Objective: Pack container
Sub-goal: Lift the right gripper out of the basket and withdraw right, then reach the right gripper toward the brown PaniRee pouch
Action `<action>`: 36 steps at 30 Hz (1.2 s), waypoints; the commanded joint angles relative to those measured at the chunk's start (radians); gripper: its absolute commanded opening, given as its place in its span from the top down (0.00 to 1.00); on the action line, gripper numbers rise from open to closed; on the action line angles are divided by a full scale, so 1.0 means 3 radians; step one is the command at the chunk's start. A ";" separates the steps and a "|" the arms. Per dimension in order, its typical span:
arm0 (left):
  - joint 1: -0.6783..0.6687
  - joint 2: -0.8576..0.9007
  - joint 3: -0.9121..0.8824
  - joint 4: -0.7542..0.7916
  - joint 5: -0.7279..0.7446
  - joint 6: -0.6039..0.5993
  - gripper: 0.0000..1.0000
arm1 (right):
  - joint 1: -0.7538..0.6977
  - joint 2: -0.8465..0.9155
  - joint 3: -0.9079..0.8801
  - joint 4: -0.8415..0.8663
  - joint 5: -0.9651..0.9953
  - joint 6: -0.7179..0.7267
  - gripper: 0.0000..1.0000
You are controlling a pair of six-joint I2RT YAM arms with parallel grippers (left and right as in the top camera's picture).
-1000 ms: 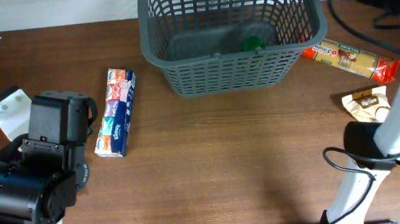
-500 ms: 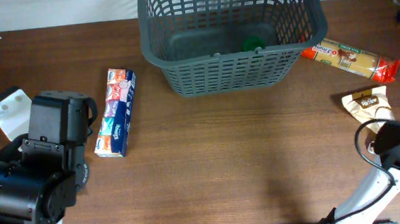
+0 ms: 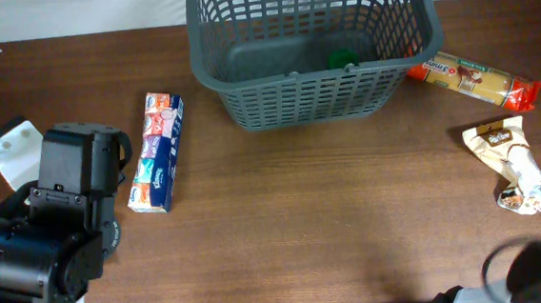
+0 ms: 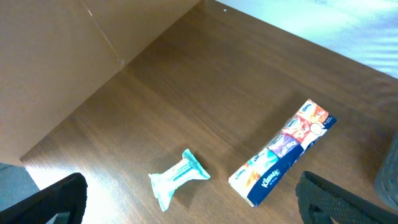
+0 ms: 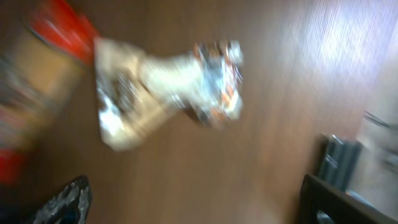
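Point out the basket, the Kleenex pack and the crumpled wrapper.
basket (image 3: 296, 102), overhead view, front lattice wall.
Kleenex pack (image 3: 156, 152), overhead view, middle of top face.
crumpled wrapper (image 3: 514, 163), overhead view, twisted middle.

Your overhead view looks straight down on the table (image 3: 304, 216) from above. Your left wrist view angles down at the tissue pack (image 4: 283, 152), which overhead also shows. Your right wrist view, blurred, looks closely at the crumpled wrapper (image 5: 168, 87), likewise shared.

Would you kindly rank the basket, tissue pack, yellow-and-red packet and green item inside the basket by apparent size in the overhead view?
1. The basket.
2. The tissue pack and yellow-and-red packet: too alike to rank.
3. The green item, partly hidden by the basket wall.
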 commanded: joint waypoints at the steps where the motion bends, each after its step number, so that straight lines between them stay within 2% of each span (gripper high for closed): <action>1: 0.0017 -0.0001 0.0028 -0.0005 -0.0011 -0.0045 0.00 | -0.0013 -0.0130 -0.0256 0.0473 0.0296 -0.0043 0.01; 5: 0.0017 -0.0001 0.0027 -0.0004 -0.0011 -0.0045 0.01 | -0.0005 -0.0038 -0.0454 0.0992 0.0299 -0.1312 0.01; 6: 0.0017 -0.0001 0.0027 -0.0004 -0.0011 -0.0045 0.01 | -0.0005 -0.0010 -0.0488 0.1019 0.0234 -0.1453 0.01; 9: 0.0017 -0.0001 0.0027 -0.0005 -0.0011 -0.0045 0.00 | -0.0018 0.0072 -0.0552 0.1020 0.0205 -0.1479 0.01; 14: 0.0017 -0.0001 0.0028 -0.0005 -0.0011 -0.0043 0.01 | -0.0018 0.0108 -0.0563 0.0851 0.0769 -0.1530 0.01; 18: 0.0017 -0.0001 0.0027 -0.0005 -0.0011 -0.0043 0.01 | -0.0018 0.0102 -0.0561 0.0752 0.0601 -0.1583 0.01; 20: 0.0017 -0.0001 0.0027 -0.0004 -0.0011 -0.0043 0.01 | -0.0010 0.0104 -0.0580 0.0868 0.0235 -0.2232 0.01; 22: 0.0017 -0.0001 0.0027 -0.0004 -0.0011 -0.0043 0.01 | 0.0005 0.0104 -0.0623 0.1055 -0.0483 -0.3253 0.01; 24: 0.0017 -0.0001 0.0027 -0.0005 -0.0011 -0.0045 0.01 | 0.0010 0.0114 -0.0680 0.1091 -0.1489 -0.4365 0.01; 26: 0.0017 -0.0001 0.0027 -0.0004 -0.0011 -0.0045 0.01 | 0.0001 0.0150 -0.0717 0.1106 -0.1835 -0.4835 0.01; 32: 0.0017 -0.0001 0.0027 -0.0004 -0.0011 -0.0045 0.01 | -0.0013 0.0411 -0.0765 0.1348 -0.0837 -0.4841 0.01; 36: 0.0017 -0.0001 0.0027 -0.0004 -0.0011 -0.0045 0.01 | -0.0140 0.0744 -0.0767 0.1424 -0.0855 -0.4835 0.01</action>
